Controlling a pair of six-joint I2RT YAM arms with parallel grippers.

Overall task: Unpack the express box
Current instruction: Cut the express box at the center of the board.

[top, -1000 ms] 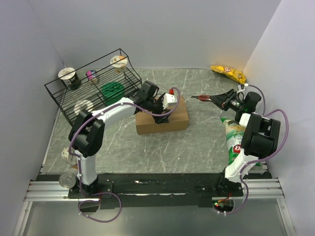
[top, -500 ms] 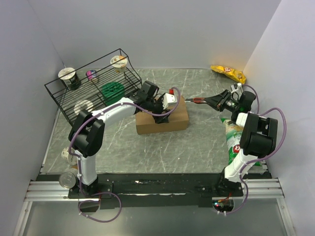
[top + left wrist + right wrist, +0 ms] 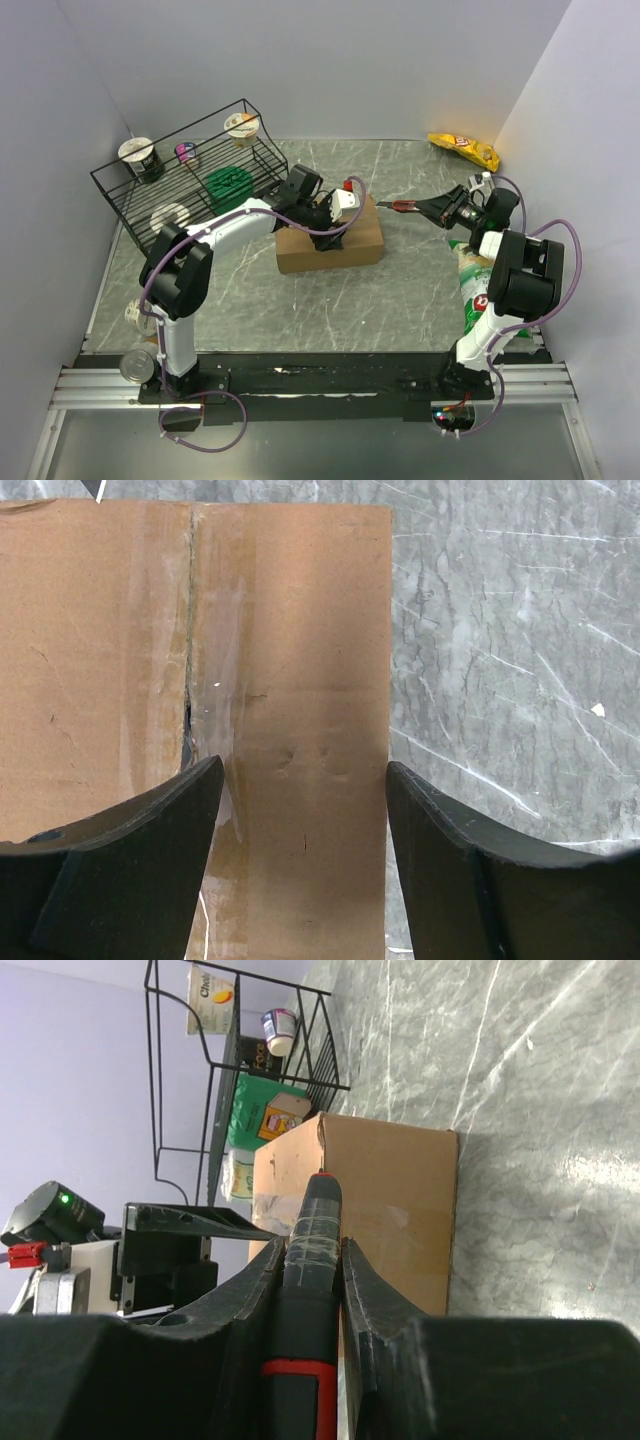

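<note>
The express box [image 3: 350,243] is a brown carton, shut, lying mid-table. In the left wrist view its top [image 3: 290,630] shows a taped centre seam [image 3: 190,650]. My left gripper [image 3: 328,232] is open right above the box top, its jaws [image 3: 305,860] astride the flap to the right of the seam, holding nothing. My right gripper [image 3: 442,207] is shut on a black tool with a red band [image 3: 405,204], held level and pointing left at the box's right end. In the right wrist view the tool [image 3: 312,1220] sits between the fingers [image 3: 312,1245], its tip just short of the box [image 3: 395,1200].
A black wire rack [image 3: 190,180] at the back left holds cups and a green packet. A yellow snack bag [image 3: 463,150] lies at the back right. A green bag [image 3: 475,285] lies by the right arm. A can [image 3: 135,365] stands at the front left.
My right gripper has moved left with the tool, bringing its tip closer to the box's right end. The left arm and the box have not moved.
</note>
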